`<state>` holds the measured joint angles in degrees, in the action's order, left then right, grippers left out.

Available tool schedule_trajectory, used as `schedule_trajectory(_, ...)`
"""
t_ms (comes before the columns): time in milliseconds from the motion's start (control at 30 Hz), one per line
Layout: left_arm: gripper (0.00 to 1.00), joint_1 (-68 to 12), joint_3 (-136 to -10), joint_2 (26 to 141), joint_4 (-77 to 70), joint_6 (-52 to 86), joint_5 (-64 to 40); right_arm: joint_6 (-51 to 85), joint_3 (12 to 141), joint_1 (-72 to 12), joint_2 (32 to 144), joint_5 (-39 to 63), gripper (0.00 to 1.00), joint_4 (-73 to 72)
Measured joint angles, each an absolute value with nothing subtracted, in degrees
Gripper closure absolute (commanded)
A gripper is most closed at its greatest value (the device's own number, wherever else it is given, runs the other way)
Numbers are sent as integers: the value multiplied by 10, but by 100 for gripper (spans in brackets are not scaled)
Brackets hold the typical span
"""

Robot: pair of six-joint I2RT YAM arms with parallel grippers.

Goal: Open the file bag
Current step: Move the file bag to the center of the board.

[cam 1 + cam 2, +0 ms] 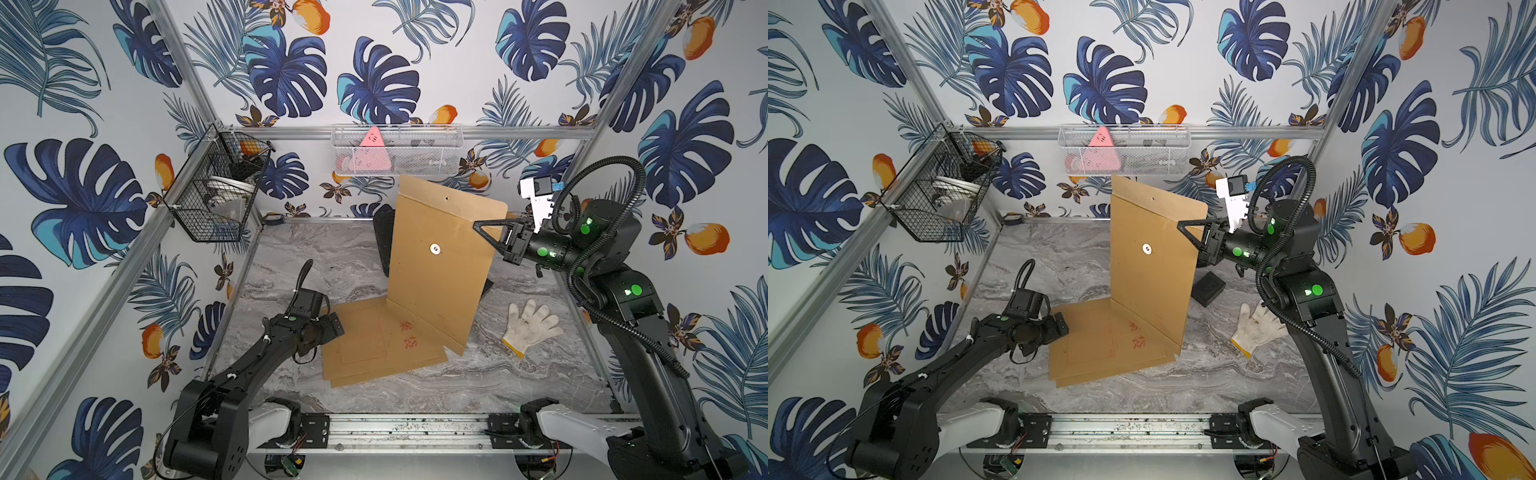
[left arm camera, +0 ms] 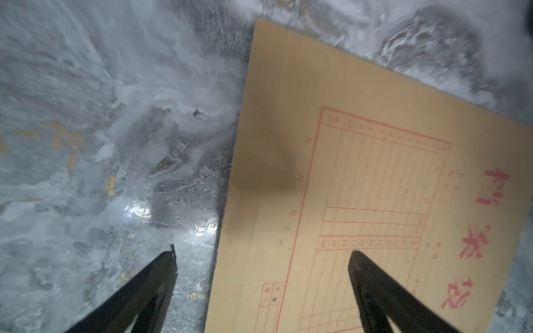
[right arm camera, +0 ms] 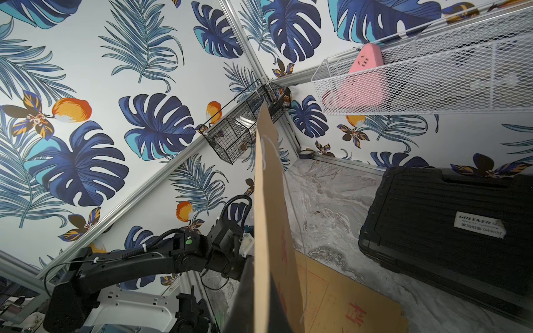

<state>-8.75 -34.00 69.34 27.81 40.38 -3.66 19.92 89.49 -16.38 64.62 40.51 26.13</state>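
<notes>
Left gripper [image 2: 263,253]: jaws spread wide, nothing between them. It hung low over the table [image 1: 311,266], with one finger above bare marble and the other above the edge of a flat brown bag [image 1: 365,349] with red print. Judged: placed to pin that flat bag down or to catch its edge. No contact that I could see.

To its right, toward the other arm, the file bag [image 1: 436,282] stood upright with its lower edge resting on the flat bag. Could not tell whether the two were joined along that line. The round button [image 1: 435,249] faced the top views. The flap [image 1: 453,203] above it stood straight up, unfolded, so the closure looked undone.

Right gripper [image 1: 482,227]: clenched on the file bag's right edge, just below the flap fold. Judged: this side pinch held the bag on end so its mouth pointed up, away from the table. The mouth itself was not seen parted.

Below that gripper a white glove [image 1: 530,326] lay on the table, clear of the bag. Beyond the gripper sat a black case [image 3: 447,225].
</notes>
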Motion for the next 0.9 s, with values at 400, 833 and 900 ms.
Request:
schedule_trajectory(400,4,-98,-311,721,188,405,-76,197,888,-164,637,404,100,270)
schedule_trajectory(833,2,-307,-302,776,35,451,-70,203,874,-164,625,343,100,275)
schedule_trajectory(900,2,-342,-312,796,10,467,-62,204,872,-164,622,325,100,280)
